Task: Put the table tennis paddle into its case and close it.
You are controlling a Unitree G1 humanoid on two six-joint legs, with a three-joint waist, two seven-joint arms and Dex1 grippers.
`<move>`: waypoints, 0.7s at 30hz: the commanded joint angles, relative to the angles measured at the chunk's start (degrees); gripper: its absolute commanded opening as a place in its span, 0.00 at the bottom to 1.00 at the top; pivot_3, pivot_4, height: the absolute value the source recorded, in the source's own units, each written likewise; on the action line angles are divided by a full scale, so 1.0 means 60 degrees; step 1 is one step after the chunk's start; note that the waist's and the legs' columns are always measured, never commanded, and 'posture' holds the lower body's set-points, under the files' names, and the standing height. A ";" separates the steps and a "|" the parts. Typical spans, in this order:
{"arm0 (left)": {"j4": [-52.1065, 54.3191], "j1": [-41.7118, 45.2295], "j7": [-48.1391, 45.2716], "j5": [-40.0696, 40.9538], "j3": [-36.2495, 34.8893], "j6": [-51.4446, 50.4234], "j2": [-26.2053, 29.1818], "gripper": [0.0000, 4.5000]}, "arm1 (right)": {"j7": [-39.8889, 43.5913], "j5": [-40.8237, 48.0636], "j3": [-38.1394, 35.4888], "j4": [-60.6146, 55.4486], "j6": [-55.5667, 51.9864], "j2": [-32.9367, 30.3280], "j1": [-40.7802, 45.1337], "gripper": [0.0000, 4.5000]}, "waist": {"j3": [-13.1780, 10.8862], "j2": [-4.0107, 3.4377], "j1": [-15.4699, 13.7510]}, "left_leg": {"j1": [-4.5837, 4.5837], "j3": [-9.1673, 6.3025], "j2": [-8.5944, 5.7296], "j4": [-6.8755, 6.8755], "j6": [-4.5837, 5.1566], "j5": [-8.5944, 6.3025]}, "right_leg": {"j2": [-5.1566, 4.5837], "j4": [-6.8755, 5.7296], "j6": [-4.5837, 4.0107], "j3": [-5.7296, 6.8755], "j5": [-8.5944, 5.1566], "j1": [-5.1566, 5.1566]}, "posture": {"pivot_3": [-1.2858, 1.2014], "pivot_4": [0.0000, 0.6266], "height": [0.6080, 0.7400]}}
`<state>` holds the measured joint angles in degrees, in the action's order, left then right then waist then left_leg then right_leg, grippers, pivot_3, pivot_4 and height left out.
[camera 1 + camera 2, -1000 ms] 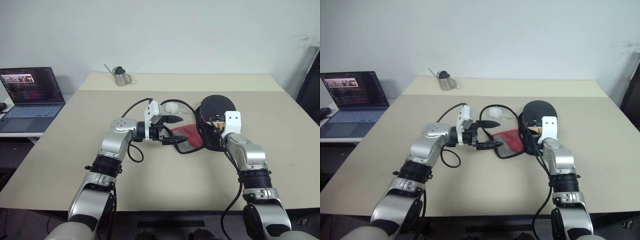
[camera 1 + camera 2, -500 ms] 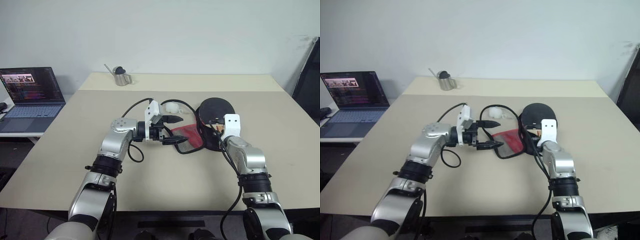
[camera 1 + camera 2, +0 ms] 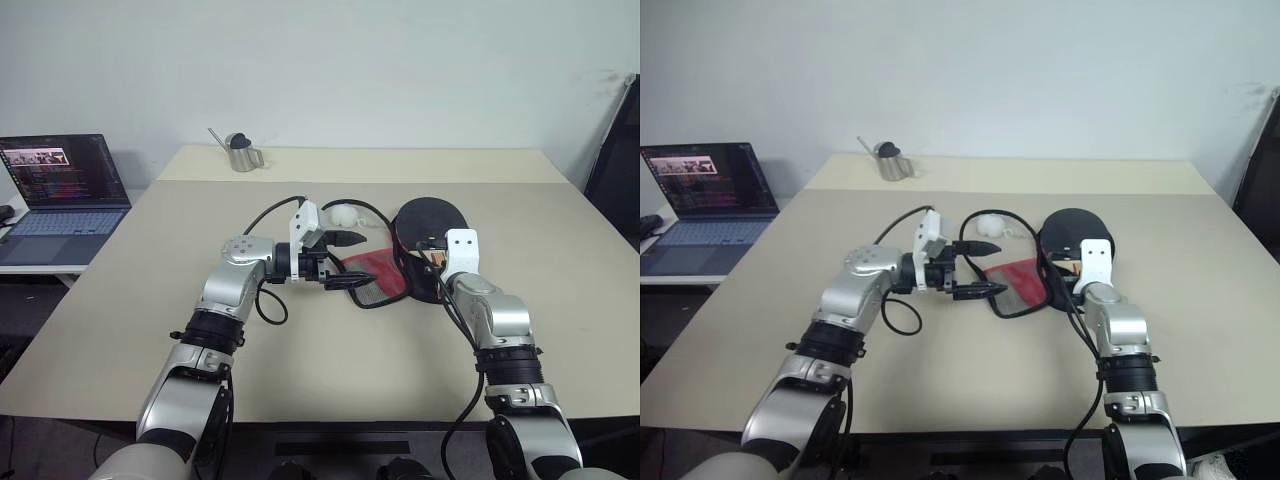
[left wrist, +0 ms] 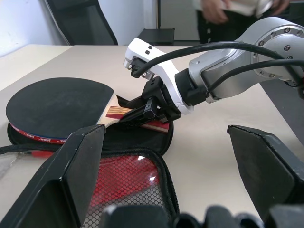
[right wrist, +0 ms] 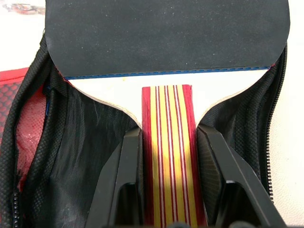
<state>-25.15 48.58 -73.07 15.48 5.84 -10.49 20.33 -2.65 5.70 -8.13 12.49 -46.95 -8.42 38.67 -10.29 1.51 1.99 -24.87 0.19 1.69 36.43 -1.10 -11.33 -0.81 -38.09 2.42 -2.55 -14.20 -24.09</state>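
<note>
The table tennis paddle [image 5: 166, 38] lies with its black face over the open case's [image 5: 85, 142] black lower half. My right gripper [image 5: 167, 135] is shut on its striped wooden handle [image 5: 166, 156]. On the table right of centre I see the paddle [image 3: 430, 218] and the case's red mesh flap [image 3: 375, 272] folded out to its left. My left gripper [image 3: 348, 260] hovers at the flap's left edge, pointing right, open; the flap [image 4: 128, 180] lies below and between its fingers, ungripped. The right gripper [image 4: 142, 111] also appears in the left wrist view.
A white ball [image 3: 343, 213] rests within the back part of the case's opened flap. A metal cup [image 3: 240, 153] stands at the back left, and a laptop [image 3: 65, 185] sits on a side table to the left. Black cables [image 3: 275, 215] loop near the left gripper. A person [image 4: 223, 7] and a chair [image 4: 80, 21] are beyond the table.
</note>
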 commanded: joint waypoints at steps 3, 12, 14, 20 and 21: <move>0.0122 0.0289 0.0026 0.0069 -0.0064 0.0152 0.0025 1.00 | 0.0042 0.0037 -0.0006 -0.0378 -0.0052 0.0011 0.0147 0.36 | 0.0000 0.0000 0.0000 | 0.0000 0.0000 0.0000 0.0000 0.0000 0.0000 | 0.0000 0.0000 0.0000 0.0000 0.0000 0.0000 | 0.52 0.24 1.00; 0.0136 0.0249 0.0049 0.0056 -0.0055 0.0161 0.0020 1.00 | 0.0035 0.0020 -0.0004 -0.0379 -0.0108 -0.0004 0.0129 0.36 | 0.0000 0.0000 0.0000 | 0.0000 0.0000 0.0000 0.0000 0.0000 0.0000 | 0.0000 0.0000 0.0000 0.0000 0.0000 0.0000 | 0.52 0.24 1.00; 0.0143 0.0237 0.0046 0.0053 -0.0052 0.0165 0.0025 1.00 | 0.0038 0.0013 0.0002 -0.0371 -0.0114 -0.0011 0.0128 0.36 | 0.0000 0.0000 0.0000 | 0.0000 -0.0001 0.0000 0.0000 0.0000 0.0000 | 0.0000 0.0000 0.0000 0.0000 0.0000 0.0000 | 0.52 0.24 1.00; 0.0124 0.0235 0.0060 0.0035 -0.0063 0.0170 0.0049 1.00 | -0.0064 0.0193 -0.0363 -0.0500 0.0024 0.0113 0.0061 0.36 | 0.0000 0.0000 0.0000 | 0.0000 -0.0001 0.0000 0.0000 0.0000 0.0000 | 0.0000 0.0000 0.0000 0.0000 0.0000 0.0000 | 0.52 0.24 1.00; 0.0128 0.0228 0.0059 0.0035 -0.0063 0.0169 0.0053 1.00 | 0.0013 0.0081 -0.0195 -0.0476 -0.0088 0.0043 0.0090 0.36 | 0.0000 0.0000 0.0000 | 0.0000 0.0000 0.0000 0.0000 0.0000 0.0000 | 0.0000 0.0000 0.0000 0.0000 0.0000 0.0000 | 0.52 0.24 1.00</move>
<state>-25.15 48.66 -72.95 15.40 5.84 -10.49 20.34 -2.78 5.85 -9.62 12.36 -47.51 -7.84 38.82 -10.29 1.51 1.99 -24.87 0.19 1.69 36.43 -1.10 -11.33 -0.82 -38.09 2.42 -2.55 -14.20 -24.09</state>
